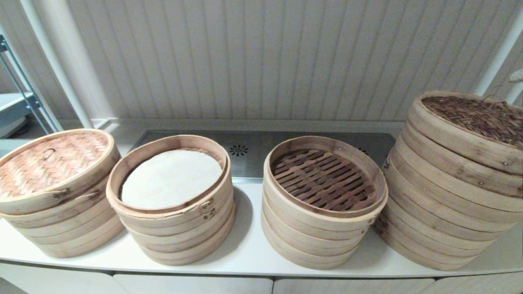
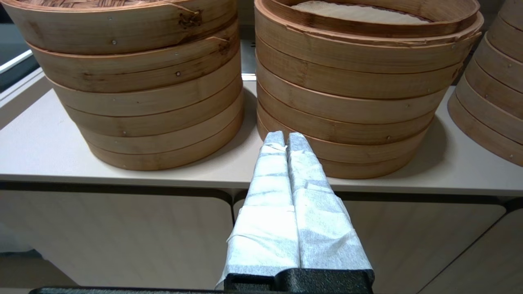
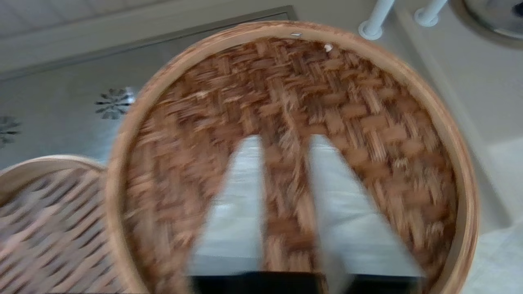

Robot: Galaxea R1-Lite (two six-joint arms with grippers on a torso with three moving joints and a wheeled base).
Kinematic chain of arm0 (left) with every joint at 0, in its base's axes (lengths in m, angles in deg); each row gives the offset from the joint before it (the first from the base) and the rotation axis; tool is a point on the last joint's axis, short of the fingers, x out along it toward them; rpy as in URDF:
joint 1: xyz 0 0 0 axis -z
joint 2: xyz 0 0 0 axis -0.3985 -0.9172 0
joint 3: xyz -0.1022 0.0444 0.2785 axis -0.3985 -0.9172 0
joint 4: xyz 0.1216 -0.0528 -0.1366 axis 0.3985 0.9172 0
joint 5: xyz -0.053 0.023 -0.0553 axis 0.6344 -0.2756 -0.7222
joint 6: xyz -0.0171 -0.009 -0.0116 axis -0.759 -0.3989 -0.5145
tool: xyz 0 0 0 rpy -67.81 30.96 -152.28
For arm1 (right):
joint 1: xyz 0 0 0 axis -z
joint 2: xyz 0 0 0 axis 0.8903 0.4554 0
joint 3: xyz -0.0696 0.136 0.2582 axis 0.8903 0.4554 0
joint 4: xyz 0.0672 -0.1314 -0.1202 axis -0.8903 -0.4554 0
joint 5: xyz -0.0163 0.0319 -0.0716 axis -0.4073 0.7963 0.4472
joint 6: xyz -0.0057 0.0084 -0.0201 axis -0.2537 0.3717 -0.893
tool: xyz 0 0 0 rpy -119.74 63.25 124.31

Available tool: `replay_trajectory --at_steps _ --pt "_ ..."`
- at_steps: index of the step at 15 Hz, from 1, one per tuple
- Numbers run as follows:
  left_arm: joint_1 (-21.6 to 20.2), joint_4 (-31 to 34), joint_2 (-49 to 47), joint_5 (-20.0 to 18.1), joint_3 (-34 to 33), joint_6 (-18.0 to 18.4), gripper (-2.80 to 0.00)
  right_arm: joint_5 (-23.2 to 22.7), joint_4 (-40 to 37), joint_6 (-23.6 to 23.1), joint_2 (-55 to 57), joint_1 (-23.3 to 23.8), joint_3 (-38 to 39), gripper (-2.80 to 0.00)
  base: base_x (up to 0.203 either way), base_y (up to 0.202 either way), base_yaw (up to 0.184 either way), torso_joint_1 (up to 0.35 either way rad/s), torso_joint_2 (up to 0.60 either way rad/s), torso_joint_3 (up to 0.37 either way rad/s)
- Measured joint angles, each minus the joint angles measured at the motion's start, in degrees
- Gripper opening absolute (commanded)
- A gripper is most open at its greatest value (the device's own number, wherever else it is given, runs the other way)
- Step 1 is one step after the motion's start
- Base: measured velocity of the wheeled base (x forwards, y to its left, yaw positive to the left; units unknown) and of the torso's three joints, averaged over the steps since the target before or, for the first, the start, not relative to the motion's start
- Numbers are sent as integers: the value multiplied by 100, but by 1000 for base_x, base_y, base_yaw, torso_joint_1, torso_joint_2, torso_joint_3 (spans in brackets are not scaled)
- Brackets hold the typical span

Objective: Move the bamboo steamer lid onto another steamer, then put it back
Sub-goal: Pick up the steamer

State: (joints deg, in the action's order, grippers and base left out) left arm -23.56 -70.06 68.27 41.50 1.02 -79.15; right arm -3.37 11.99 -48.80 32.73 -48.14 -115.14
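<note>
Four stacks of bamboo steamers stand in a row on the white counter (image 1: 253, 249), seen from the head camera. At about 9 o'clock in that view sits the far-left stack (image 1: 61, 220), capped by a pale woven lid (image 1: 51, 161) with a small loop handle. Just beside it, toward 8 o'clock, the second stack (image 1: 175, 228) is uncovered, and a white round liner (image 1: 171, 177) lies flat inside its top tier. Behind the two middle stacks, a metal panel (image 1: 249, 155) with a small round vent runs along the wall.

The left end effector (image 2: 282, 139) shows only in its own wrist camera: its two cloth-wrapped fingers (image 2: 269, 179) are pressed together, holding nothing, and it is low in front of the counter edge, pointed at the gap between the first two stacks.

Toward 5 o'clock in the head view, the third stack (image 1: 322, 228) is open, showing a dark slatted floor (image 1: 322, 179). At 3 o'clock, the tallest stack (image 1: 449, 196) carries the dark woven steamer lid (image 1: 478, 118), which sits slightly tilted and shifted on top.

The right end effector (image 3: 284, 143) hovers directly over this lid in its wrist camera, its wrapped fingers (image 3: 343, 196) spread apart with the weave visible between them; contact cannot be made out through the blur.
</note>
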Motion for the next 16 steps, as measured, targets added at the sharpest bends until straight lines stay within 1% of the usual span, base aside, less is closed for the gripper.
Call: replay_trajectory --at_steps 2,3,15,16 --pt "0 9 0 0 0 -1 -280 12 164 -183 110 5 -2 0 0 0 0 0 0 0" --pt "0 10 0 2 0 -1 -280 12 197 -201 154 7 -2 0 0 0 0 0 0 0" --pt "2 10 0 0 0 2 -280 -3 197 -126 691 -1 84 0 0 0 0 0 0 0" --pt "2 10 0 0 0 4 -280 -6 199 -121 702 -4 108 -280 0 0 0 0 0 0"
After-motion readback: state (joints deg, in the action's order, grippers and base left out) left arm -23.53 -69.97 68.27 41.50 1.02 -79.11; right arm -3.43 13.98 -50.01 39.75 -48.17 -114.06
